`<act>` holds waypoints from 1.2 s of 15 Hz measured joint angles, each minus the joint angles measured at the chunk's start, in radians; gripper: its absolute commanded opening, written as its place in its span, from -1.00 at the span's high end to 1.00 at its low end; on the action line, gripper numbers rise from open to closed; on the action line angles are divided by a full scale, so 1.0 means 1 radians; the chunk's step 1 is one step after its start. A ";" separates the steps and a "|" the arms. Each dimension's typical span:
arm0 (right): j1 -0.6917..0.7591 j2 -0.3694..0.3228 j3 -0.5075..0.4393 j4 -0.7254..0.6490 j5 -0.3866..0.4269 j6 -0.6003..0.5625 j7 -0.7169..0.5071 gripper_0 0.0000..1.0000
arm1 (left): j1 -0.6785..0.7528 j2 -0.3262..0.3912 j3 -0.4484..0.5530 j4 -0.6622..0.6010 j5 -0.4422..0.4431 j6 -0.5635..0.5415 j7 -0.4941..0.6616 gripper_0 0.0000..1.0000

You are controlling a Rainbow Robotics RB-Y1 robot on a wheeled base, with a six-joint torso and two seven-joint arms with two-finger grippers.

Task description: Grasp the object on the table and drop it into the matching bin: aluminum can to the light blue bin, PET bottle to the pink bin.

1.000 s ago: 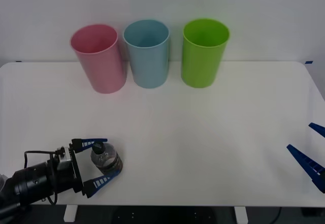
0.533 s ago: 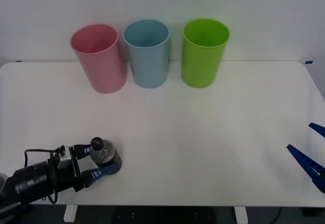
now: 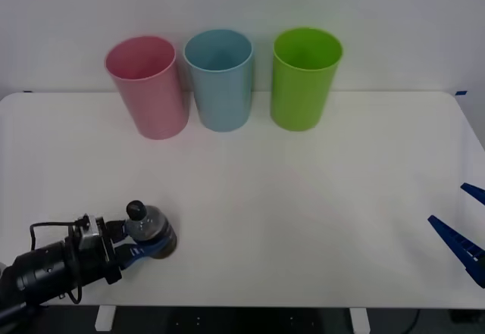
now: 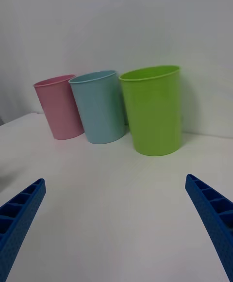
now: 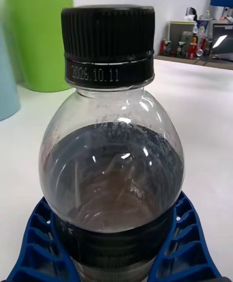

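Jaws of my left gripper (image 3: 135, 245) clamp the upright PET bottle (image 3: 151, 232) at the table's (image 3: 303, 198) near-left; pink bin (image 3: 148, 86) stands straight ahead; right gripper (image 3: 462, 232) idles, spread wide.

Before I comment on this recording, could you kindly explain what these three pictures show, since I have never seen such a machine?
This is a two-armed robot at a white table. One picture looks down from above its arms; the other two come from cameras on each wrist. At the table's far edge stand three bins: the pink bin, the light blue bin and a green bin. Near the front edge on the robot's left, the left hand has its blue fingers closed around a small PET bottle with a black cap, which stands upright. The right hand waits open at the table's right edge, holding nothing.
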 measured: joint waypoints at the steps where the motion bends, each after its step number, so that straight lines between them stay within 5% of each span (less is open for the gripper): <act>1: 0.000 0.000 0.000 0.000 0.000 0.000 0.000 -1.00 | 0.006 0.000 0.006 -0.001 0.017 0.000 0.001 1.00; 4: 0.000 0.000 0.000 0.000 0.000 0.000 0.000 -1.00 | 0.033 0.001 0.023 -0.034 0.067 0.027 0.016 1.00; 18: 0.000 0.000 0.000 0.000 0.000 0.000 0.000 -1.00 | 0.315 0.002 0.043 -0.497 0.314 0.498 0.144 1.00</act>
